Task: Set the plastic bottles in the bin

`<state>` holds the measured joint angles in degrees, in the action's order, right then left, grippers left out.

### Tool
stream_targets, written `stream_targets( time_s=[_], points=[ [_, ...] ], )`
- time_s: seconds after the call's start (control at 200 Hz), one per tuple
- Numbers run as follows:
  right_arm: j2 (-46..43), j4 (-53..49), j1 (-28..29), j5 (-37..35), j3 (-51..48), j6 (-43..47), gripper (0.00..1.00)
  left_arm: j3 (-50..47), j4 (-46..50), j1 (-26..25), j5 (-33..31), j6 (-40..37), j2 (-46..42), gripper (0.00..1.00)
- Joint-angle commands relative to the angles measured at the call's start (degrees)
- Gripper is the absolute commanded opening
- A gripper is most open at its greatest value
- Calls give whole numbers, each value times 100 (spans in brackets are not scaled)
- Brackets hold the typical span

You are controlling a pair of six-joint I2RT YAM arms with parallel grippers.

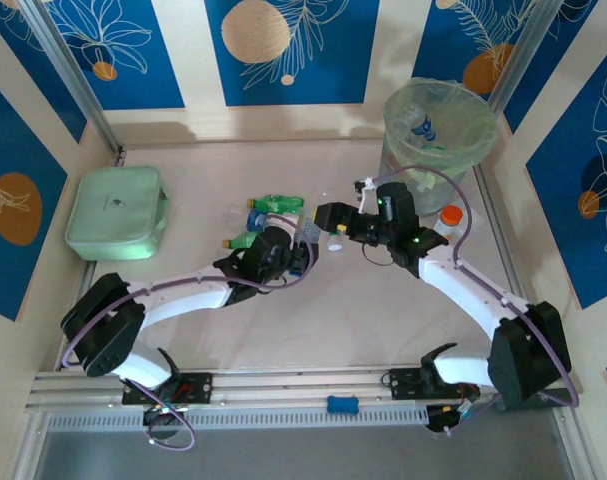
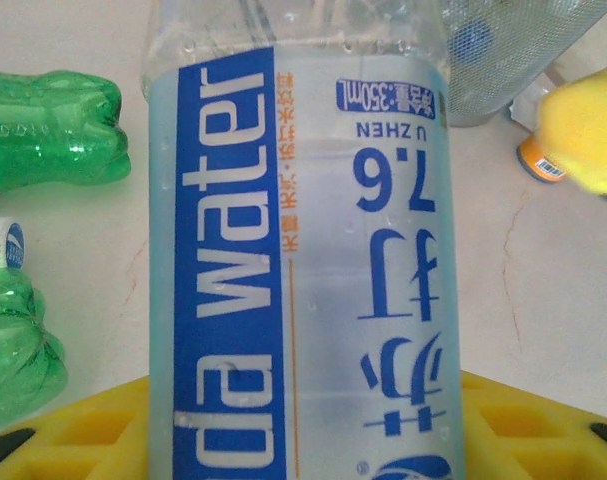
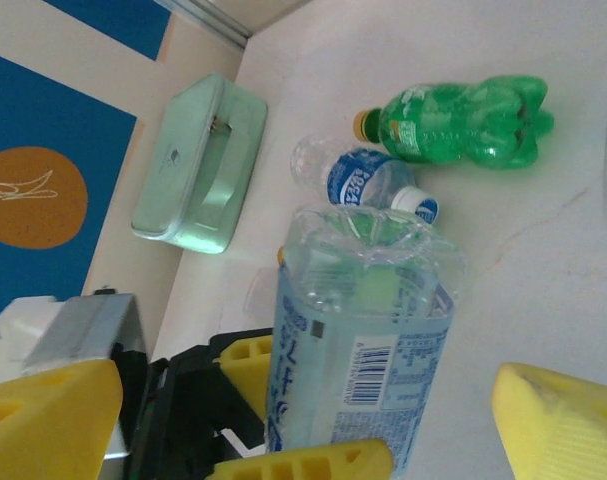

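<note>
Gripping clear blue-label bottle (image 2: 303,250) in my left gripper (image 2: 308,430), yellow fingers (image 2: 83,430) clamped on its body, mid-table (image 1: 333,320). My right gripper (image 3: 303,415) spread wide either side of same bottle, clear of it. Green bottle (image 3: 463,120), second clear bottle (image 3: 358,180) lie beyond. Bin (image 1: 463,160) far right, bottle inside. Mint box (image 1: 116,212) far left.

This is a robot lab test cell. A left arm (image 1: 173,298) and a right arm (image 1: 473,290) are bolted to an aluminium rail (image 1: 283,385) at the near edge of a pale table (image 1: 323,320). The table is fenced by metal posts (image 1: 76,85) and printed blue wall panels (image 1: 283,60).
</note>
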<state>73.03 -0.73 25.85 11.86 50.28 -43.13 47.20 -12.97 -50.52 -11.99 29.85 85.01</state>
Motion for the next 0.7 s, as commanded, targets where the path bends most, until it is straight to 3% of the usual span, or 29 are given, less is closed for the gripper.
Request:
stream_targets(
  time_s=[0.0,0.415,0.695],
  points=[
    [215,84,59,113,199,-160,94,-104,-420,-62,40,-137,-236,42],
    [848,292,210,473,384,-358,81,-167,-742,-168,168,-208,-249,42],
    [888,410,210,563,349,-388,61,-290,-953,-237,363,-155,-291,43]
  ],
)
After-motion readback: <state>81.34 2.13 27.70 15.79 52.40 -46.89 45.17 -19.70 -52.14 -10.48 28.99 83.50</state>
